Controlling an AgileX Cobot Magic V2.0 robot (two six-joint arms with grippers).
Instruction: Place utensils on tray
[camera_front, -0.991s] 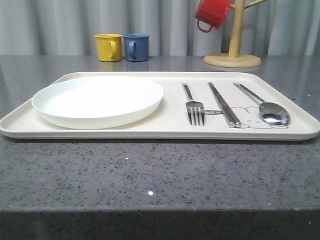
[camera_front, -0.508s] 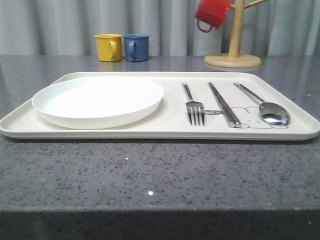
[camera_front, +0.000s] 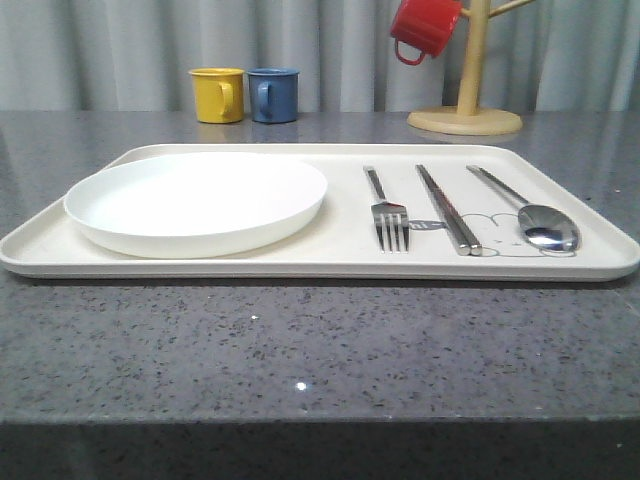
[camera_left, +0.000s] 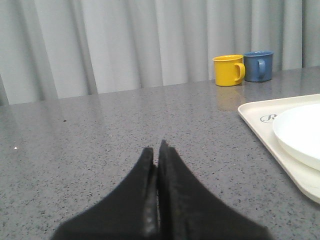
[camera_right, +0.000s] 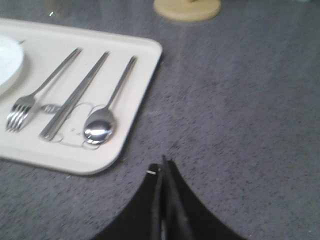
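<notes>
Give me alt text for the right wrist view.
A fork, chopsticks and spoon lie side by side on a cream tray on a grey table. The right gripper, fingers shut and empty, hangs over the bare table beside the tray's corner.

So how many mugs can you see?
3: a yellow mug and a blue mug side by side on the table behind the tray, and a red mug hanging on the wooden stand.

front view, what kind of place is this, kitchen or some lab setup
Probably a staged dining setup on a test bench, not a real kitchen. A tray with a plate, fork, chopsticks and spoon sits on a grey speckled countertop, backed by a plain grey curtain instead of walls or appliances.
</notes>
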